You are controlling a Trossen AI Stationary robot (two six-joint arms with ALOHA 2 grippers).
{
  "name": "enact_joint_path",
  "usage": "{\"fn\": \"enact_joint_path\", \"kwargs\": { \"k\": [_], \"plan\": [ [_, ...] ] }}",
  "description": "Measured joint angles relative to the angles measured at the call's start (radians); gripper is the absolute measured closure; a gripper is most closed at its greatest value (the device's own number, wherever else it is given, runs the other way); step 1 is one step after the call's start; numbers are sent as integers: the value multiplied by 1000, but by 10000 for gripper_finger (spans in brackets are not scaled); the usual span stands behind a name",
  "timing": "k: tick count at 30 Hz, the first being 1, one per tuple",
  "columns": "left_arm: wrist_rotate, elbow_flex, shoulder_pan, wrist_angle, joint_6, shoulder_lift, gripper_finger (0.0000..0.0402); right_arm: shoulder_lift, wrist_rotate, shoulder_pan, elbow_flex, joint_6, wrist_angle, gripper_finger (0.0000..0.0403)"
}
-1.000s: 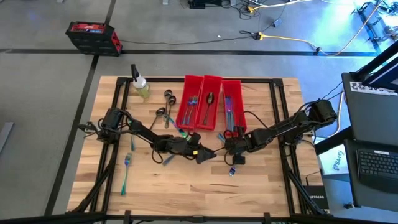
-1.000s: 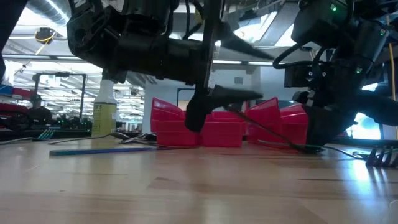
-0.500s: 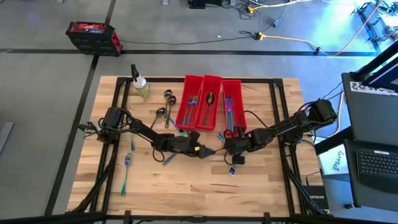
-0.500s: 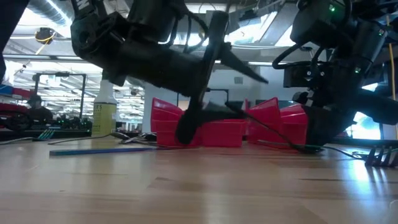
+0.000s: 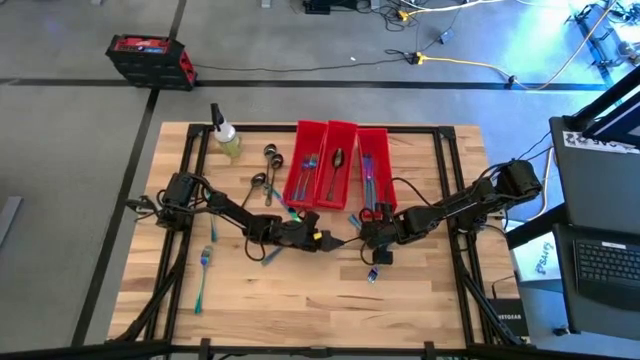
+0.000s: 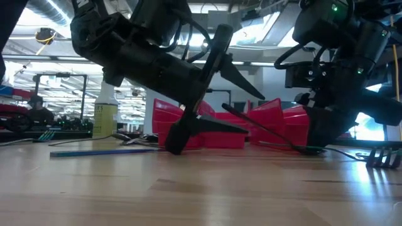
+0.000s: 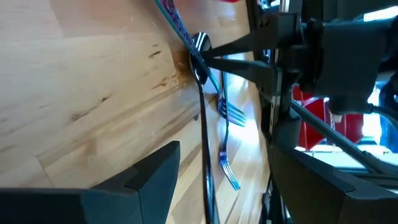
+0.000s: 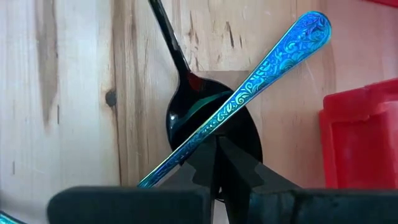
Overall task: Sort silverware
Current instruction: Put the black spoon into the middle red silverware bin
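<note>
A dark spoon (image 8: pixel 211 121) lies before the three red bins (image 5: pixel 335 165), with an iridescent blue handle (image 8: pixel 261 68) crossing its bowl. My right gripper (image 8: pixel 219 146) is shut with its tips at that bowl. The spoon's thin handle (image 6: pixel 264 129) slants up off the table toward my left gripper (image 6: pixel 254 114). That gripper is open and tilted down. Its fingers stand on either side of the handle (image 7: pixel 204 137) without touching it. More silverware lies in the bins and scattered on the table's left half. My right gripper has its shut fingertips (image 8: pixel 214 155) down on the dark spoon's bowl (image 8: pixel 186 127), right where the blue handle crosses it, coming steeply from above. The bowl stays on the table and the handle end is raised. Whether the tips pinch the rim or only press, I cannot tell.
A spray bottle (image 5: pixel 226 138) stands at the far left. Dark spoons (image 5: pixel 270 155) lie left of the bins, and a blue fork (image 5: pixel 205 258) and a long blue piece (image 5: pixel 199 295) lie near the left edge. Two blue forks (image 7: pixel 231 113) lie beside the right gripper.
My left gripper has rolled about its own axis, tipped its fingers downward and sunk a little toward the table, staying open around the spoon's raised handle. The right gripper and the spoon have kept still.
</note>
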Motion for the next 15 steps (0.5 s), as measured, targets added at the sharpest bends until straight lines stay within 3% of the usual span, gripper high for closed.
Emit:
{"fn": "enact_joint_path", "kwargs": {
  "k": [15],
  "plan": [
    [86,-1,-17,-5,-48,1,166,0,-14,0,1,-15,-2,403]
  ]
}}
